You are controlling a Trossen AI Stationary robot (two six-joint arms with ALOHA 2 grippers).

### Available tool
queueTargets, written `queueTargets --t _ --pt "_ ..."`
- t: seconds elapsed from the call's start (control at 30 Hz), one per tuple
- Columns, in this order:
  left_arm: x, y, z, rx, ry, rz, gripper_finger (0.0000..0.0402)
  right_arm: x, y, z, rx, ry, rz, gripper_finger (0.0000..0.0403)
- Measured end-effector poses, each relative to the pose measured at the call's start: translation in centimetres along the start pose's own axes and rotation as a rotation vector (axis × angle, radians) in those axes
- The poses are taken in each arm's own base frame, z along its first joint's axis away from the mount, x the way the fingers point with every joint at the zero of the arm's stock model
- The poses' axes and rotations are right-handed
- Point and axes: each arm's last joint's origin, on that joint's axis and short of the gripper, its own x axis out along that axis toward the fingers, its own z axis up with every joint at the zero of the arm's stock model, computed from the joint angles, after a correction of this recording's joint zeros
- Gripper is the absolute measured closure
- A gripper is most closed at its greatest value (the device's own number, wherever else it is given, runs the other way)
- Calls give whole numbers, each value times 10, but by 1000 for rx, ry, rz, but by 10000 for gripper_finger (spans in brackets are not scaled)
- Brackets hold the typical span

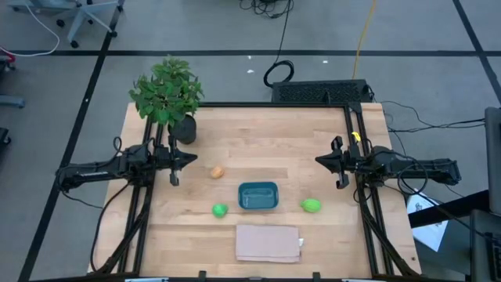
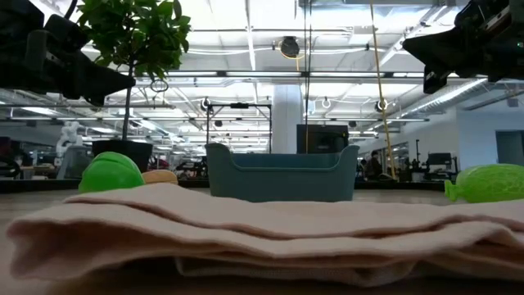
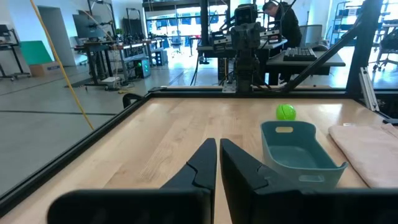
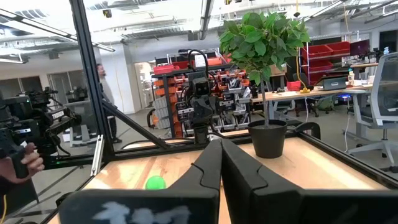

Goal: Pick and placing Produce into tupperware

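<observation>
The teal-blue tupperware [image 1: 258, 196] stands on the table's middle, empty as far as I see; it also shows in the left wrist view [image 3: 298, 152] and low view [image 2: 282, 172]. An orange-tan item [image 1: 218, 172] lies left of it toward the far side. A green item [image 1: 220, 210] lies at its near left, and a slightly larger green one [image 1: 311, 206] at its right. My left gripper [image 1: 193, 160] is shut and empty above the table's left. My right gripper [image 1: 319, 160] is shut and empty above the right.
A potted leafy plant [image 1: 168, 98] stands at the far left corner. A folded beige cloth [image 1: 268, 243] lies near the front edge. A person's hand [image 4: 25, 158] shows beyond the table in the right wrist view.
</observation>
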Motion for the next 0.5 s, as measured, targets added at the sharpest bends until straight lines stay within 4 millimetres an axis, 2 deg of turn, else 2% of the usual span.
queueTargets --t 0.3,0.5 --pt "0 0 5 -5 -58 3 376 0 0 1 -3 -8 1 403" --pt "0 0 6 -104 -64 -5 376 0 0 3 -97 -27 2 403"
